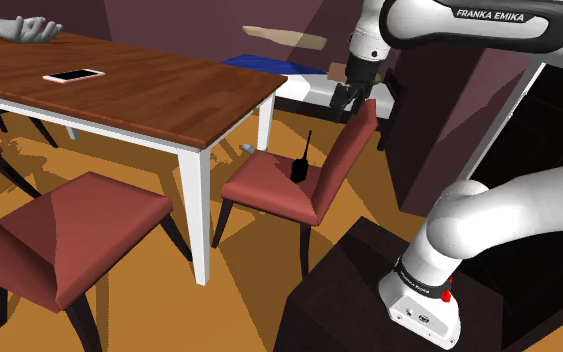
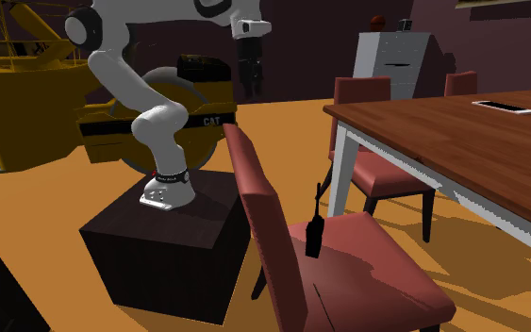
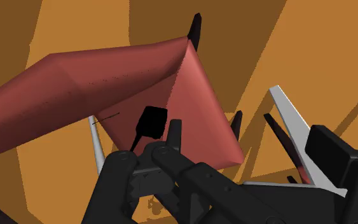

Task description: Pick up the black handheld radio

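The black handheld radio (image 1: 299, 166) stands upright on the seat of a red chair (image 1: 269, 192), antenna up, close against the backrest. The second exterior view has the radio (image 2: 315, 236) at the back of the chair's seat (image 2: 376, 266). My gripper (image 1: 369, 100) hangs open above the top edge of the backrest, well above the radio, with nothing between its fingers. From the second exterior view the gripper (image 2: 250, 83) points down behind the chair. Looking along the gripper (image 3: 250, 143), the radio (image 3: 152, 121) lies below beside one fingertip, on the red seat (image 3: 199, 108).
A wooden table (image 1: 169, 105) with white legs stands beside the chair, carrying a phone (image 1: 73, 75) and a grey object (image 1: 29, 30). More red chairs (image 1: 64, 235) surround it. My dark stand (image 1: 344, 290) sits behind the chair. A yellow vehicle (image 2: 27, 85) and a grey cabinet (image 2: 395, 61) stand farther off.
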You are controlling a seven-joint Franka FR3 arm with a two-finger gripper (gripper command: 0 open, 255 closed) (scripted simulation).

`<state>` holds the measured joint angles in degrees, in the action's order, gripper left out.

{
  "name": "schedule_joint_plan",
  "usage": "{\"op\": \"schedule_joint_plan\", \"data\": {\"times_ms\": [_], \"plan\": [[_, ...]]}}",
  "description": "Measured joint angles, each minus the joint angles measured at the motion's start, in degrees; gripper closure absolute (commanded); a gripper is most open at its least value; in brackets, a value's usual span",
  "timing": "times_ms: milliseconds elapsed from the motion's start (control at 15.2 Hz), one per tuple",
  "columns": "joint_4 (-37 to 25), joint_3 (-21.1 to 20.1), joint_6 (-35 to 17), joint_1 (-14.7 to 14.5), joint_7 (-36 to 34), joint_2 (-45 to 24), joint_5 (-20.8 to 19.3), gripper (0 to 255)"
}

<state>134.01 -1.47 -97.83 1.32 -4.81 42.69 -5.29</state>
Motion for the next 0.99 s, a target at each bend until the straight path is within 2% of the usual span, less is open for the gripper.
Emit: {"op": "schedule_joint_plan", "data": {"times_ms": [198, 462, 990], "plan": [[0.37, -0.44, -1.86, 0.8, -2.26, -1.71, 0.11, 0], [1.66, -1.56, -8.33, 3.31, -9.33, -7.53, 0.21, 0], [-0.92, -3.26, -20.55, 8.57, -24.47, -23.63, -0.83, 0]]}}
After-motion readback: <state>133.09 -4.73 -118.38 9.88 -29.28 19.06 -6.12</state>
